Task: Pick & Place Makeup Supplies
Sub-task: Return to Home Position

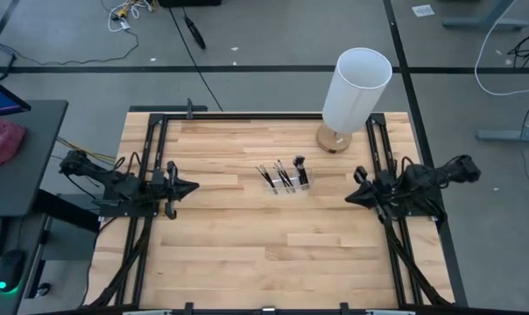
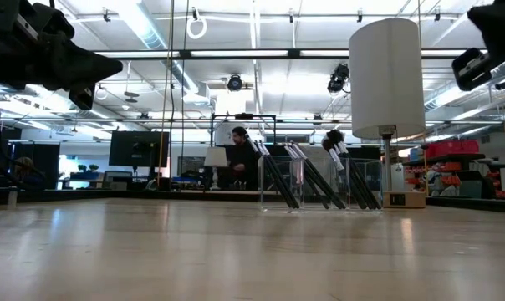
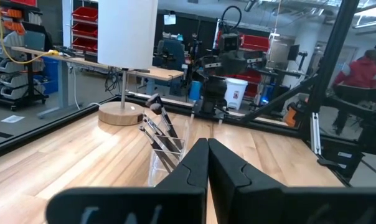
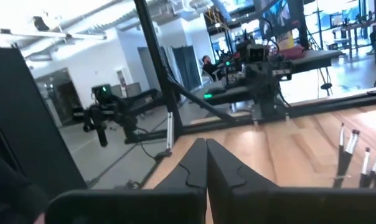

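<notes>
Left claw (image 1: 191, 185) and right claw (image 1: 350, 198) are in the air, pressed together, at opposite sides of the table (image 1: 229, 254); makeup brushes (image 1: 284, 172) are leaning in the clear organizer (image 1: 291, 185) mid-table. I'm judging homing wants slow settling, clear of them.

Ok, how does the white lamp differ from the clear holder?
The lamp is tall and opaque white on a round wooden base; the holder is low and see-through. The lamp stands near an edge of the table, the holder mid-table. The holder carries leaning makeup brushes; the lamp carries nothing. Both stand upright, untouched.
</notes>
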Controlling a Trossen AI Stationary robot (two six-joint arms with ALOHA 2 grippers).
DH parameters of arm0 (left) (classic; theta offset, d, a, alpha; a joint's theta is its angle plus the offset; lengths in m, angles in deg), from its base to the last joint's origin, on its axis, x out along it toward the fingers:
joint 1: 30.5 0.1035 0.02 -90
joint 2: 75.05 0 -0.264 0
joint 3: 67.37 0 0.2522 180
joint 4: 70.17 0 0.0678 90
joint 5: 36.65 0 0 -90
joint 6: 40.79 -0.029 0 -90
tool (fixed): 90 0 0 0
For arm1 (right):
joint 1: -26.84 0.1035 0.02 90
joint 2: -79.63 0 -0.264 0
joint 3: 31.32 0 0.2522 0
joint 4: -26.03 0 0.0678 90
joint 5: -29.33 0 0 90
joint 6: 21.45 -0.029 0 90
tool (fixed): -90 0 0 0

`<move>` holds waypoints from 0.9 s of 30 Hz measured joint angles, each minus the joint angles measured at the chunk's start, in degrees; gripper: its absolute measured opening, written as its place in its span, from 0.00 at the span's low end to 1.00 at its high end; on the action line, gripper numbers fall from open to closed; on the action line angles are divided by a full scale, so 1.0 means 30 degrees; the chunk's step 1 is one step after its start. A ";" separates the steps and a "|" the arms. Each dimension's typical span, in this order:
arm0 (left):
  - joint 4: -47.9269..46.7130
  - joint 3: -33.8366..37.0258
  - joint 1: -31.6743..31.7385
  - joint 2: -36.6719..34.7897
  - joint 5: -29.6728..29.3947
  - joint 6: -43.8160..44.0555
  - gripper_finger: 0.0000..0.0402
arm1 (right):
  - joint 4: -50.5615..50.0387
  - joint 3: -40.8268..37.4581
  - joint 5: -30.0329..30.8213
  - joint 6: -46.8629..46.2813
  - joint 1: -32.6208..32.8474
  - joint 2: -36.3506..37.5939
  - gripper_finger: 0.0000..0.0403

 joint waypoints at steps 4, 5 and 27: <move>0.0015 0.0000 0.0000 0.0000 -0.0007 0.0001 0.02 | -0.0766 -0.0015 -0.2366 0.0223 -0.2344 0.0000 0.00; 0.0016 0.0007 0.0000 0.0000 -0.0007 0.0001 0.02 | -0.1152 -0.0015 -0.2803 0.0353 -0.2862 0.0000 0.00; 0.0036 0.0005 0.0000 0.0000 -0.0039 0.0008 0.02 | 0.0445 -0.1623 -0.3343 0.2597 -0.7561 0.0007 0.00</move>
